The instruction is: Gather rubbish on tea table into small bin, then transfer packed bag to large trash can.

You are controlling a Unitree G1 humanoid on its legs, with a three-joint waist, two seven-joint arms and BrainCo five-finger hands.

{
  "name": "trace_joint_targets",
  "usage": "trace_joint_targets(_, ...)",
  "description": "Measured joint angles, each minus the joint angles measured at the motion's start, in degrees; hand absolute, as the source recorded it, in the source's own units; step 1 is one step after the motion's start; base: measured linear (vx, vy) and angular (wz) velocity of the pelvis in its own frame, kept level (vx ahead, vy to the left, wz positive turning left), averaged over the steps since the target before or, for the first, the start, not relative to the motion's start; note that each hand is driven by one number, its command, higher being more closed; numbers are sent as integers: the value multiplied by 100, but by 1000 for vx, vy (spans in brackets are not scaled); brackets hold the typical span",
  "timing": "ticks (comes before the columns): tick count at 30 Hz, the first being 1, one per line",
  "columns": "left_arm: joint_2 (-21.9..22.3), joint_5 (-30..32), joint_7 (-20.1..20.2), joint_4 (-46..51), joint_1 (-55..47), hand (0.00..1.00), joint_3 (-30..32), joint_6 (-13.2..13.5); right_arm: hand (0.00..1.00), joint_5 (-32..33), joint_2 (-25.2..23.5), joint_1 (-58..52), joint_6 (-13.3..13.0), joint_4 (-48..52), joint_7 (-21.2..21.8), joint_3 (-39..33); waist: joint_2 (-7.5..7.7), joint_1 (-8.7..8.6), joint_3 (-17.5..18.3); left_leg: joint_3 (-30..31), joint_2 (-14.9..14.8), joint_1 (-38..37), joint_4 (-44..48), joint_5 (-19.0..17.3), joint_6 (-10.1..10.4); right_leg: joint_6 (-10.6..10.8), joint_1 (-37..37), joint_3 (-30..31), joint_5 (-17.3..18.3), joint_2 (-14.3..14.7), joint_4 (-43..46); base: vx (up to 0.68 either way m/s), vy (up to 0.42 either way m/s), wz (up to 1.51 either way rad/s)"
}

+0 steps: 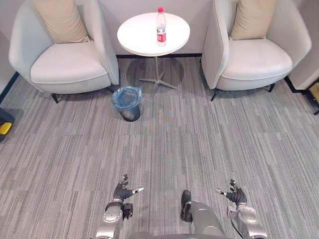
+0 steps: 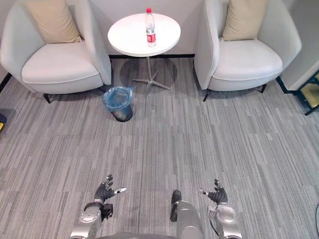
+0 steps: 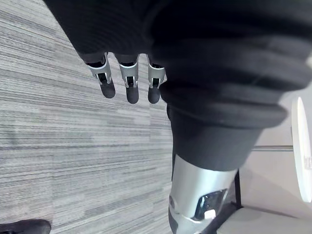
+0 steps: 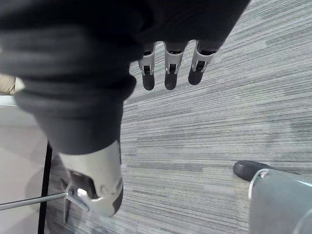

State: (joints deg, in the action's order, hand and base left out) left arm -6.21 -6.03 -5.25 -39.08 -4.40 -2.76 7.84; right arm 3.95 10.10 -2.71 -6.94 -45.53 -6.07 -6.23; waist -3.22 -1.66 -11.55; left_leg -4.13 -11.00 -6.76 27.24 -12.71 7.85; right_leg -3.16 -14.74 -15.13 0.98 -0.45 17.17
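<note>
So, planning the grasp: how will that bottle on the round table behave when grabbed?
The bottle stands tall and narrow, so a sideways nudge would probably tip it, and once down it may roll on the smooth table. It looks like thin plastic, likely light.

No readable text; red label on bottle (image 1: 161, 26) atop round table (image 1: 135, 36) illegible.

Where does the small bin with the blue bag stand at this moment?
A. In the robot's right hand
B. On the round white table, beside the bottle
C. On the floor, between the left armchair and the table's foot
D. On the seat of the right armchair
C: the small bin stands on the carpet, just in front of the left armchair and beside the foot of the round table.
</note>
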Motion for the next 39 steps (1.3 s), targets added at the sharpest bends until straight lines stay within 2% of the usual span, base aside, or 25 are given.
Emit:
trace_joint_targets(1,65,-1,2,1,-1,0,6,-3,0,12,-41,-13,-2,51,-8,22,-34,6,-77,136,-225,454,1317,499,-9,-55,553,-60,22,175,-401,424,-259,29)
trace_joint_targets(3,136,-1,15,19,-30,0,0,-5,0,74,-118,-120,-35,156,-22,50,-9,140,-110,21,-468,1023,2757,333,-197,-154,1274,-20,71,363,-854,362,-183,-15)
trace_joint_targets(5,147,-2,16,48,-57,0,-8,-6,0,123,-148,-91,-69,163,-31,35,82,261,-109,-208,-451,1566,2930,162,-326,-229,1637,98,156,385,-1144,341,-142,-25)
trace_joint_targets(7,153,-1,8,109,-76,0,64,-10,0,132,-148,76,-66,178,-55,-54,77,285,-130,-486,-221,2147,1833,32,-514,-130,1889,208,165,313,-1283,332,-13,-23)
trace_joint_targets(9,154,0,-1,129,-55,0,77,-13,0,161,-144,149,-65,176,-70,-121,80,370,-171,-597,99,2216,476,68,-499,-26,2049,369,239,199,-1378,388,104,-37)
trace_joint_targets(10,183,0,-2,189,-63,0,75,-12,0,175,-130,125,-60,161,-128,-224,100,420,-192,-598,357,2184,-620,218,-302,104,2188,460,336,93,-1451,314,140,-32)
trace_joint_targets(11,200,0,-2,221,-74,0,76,-11,0,175,-91,122,-58,148,-141,-230,63,421,-189,-593,419,2180,-1051,324,-271,161,2235,478,397,84,-1466,333,188,-20)
trace_joint_targets(13,231,0,-6,245,-90,0,83,-10,0,175,15,121,-44,97,-145,-215,-106,464,-170,-613,415,2072,-1696,833,-432,310,2333,601,586,116,-1406,337,210,-29)
trace_joint_targets(14,230,-1,-15,247,-132,0,119,-10,0,174,25,124,-37,32,-143,-162,-156,569,-116,-728,430,1936,-1725,1339,-632,457,2397,781,758,50,-1315,387,238,-50)
trace_joint_targets(15,208,-1,-23,247,-178,0,131,-10,0,171,6,129,-36,-5,-138,-28,-7,583,-111,-779,563,1936,-1530,1321,-876,576,2464,883,902,-100,-1292,385,228,-40)
trace_joint_targets(17,125,0,-12,236,-200,0,128,-12,0,112,-62,141,-35,-19,-117,62,229,616,-56,-919,771,2001,-1228,930,-949,719,2424,925,1121,-389,-1096,378,176,-17)
trace_joint_targets(20,167,2,5,190,-254,0,104,-16,0,-4,-70,163,-31,-53,-98,57,280,694,-42,-1130,967,1666,-1122,449,-1061,1067,1900,1292,1383,-680,507,402,175,-28)
trace_joint_targets(21,134,8,11,183,-333,0,99,-15,0,-17,-76,161,-31,-61,-39,61,286,684,-43,-1114,1077,1374,-1194,303,-1100,1627,1536,1407,1294,-810,1597,391,147,11)
trace_joint_targets(22,75,10,11,172,-364,0,80,-17,0,-18,-77,99,-29,-86,12,72,296,634,-40,-1065,1158,1087,-1241,177,-1151,1869,1218,1457,1232,-883,2629,407,127,24)
trace_joint_targets(23,32,9,11,172,-370,0,57,-15,0,-18,-77,79,-23,-98,20,90,296,574,-39,-1001,1184,958,-1245,117,-1201,1842,1089,1415,1245,-893,3013,508,88,40)
trace_joint_targets(24,-55,8,10,154,-437,0,57,-15,0,-19,-64,47,-12,-99,27,180,310,519,-30,-924,1222,688,-1309,28,-1239,1636,837,1241,1354,-962,3495,514,33,41)
trace_joint_targets(26,-146,7,9,121,-432,0,56,-25,0,-19,-60,52,0,-99,65,206,312,423,-28,-802,1216,342,-1449,-53,-1264,1223,442,888,1574,-960,3473,464,-20,44)
trace_joint_targets(28,-186,1,4,104,-345,0,68,-25,0,-18,-10,84,2,-108,112,208,232,334,-71,-602,1056,-14,-1664,-59,-1248,892,-9,525,1720,-776,2580,434,-109,53)
trace_joint_targets(30,-201,-4,-5,43,-284,0,75,-23,0,-11,5,119,2,-122,116,212,147,235,-111,-436,836,-219,-1699,-65,-1221,662,-191,522,1418,-537,1380,437,-184,57)
trace_joint_targets(32,-242,-6,-14,26,-285,0,72,-7,0,-6,7,47,2,-129,115,215,270,228,-66,-347,802,-439,-1740,-177,-892,651,-158,731,410,-416,-74,471,-228,56)
trace_joint_targets(33,-223,-4,-10,-16,-280,0,67,-6,0,-6,50,-33,1,-150,113,212,283,215,-53,-221,771,-573,-1724,-328,-656,468,-145,824,-405,-387,-106,485,-262,29)
trace_joint_targets(34,-80,-2,-2,-148,-231,0,69,-13,0,-5,148,55,27,-233,115,201,91,245,44,-54,493,-579,-1659,-321,-524,353,-203,711,-173,-216,195,469,-265,20)
trace_joint_targets(37,-8,-2,1,-184,-134,0,65,-13,0,-3,148,138,29,-207,116,150,-15,217,82,128,266,-184,-842,-209,-341,203,-69,507,100,-63,121,376,-241,22)
trace_joint_targets(38,48,-3,9,-197,-57,0,77,-14,0,7,144,96,35,-221,111,161,-63,211,60,272,116,229,113,-41,-147,152,276,365,132,28,-157,420,-271,49)
trace_joint_targets(39,94,-3,18,-181,-57,0,91,-11,0,10,101,6,45,-216,113,203,-56,236,46,252,-56,612,1217,236,-119,93,762,292,172,106,-512,413,-246,45)
